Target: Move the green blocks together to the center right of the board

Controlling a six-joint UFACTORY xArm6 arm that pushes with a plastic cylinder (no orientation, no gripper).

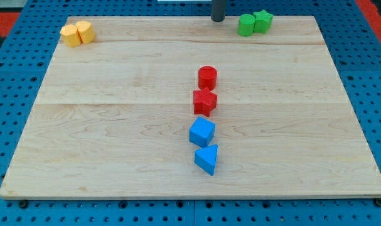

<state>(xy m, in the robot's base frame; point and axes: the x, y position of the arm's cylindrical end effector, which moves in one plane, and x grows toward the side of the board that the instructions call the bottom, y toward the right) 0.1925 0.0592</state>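
Two green blocks [254, 23], two yellow [77, 32], two red [206, 89], two blue [204, 145].

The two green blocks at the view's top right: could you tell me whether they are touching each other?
Touching. The camera view shows the green cylinder and the green star pressed side by side with no board visible between them. My tip stands apart, to their left.

Pale wood board [115, 144], blue pegboard table [14, 69] around, red strip [17, 7] at top
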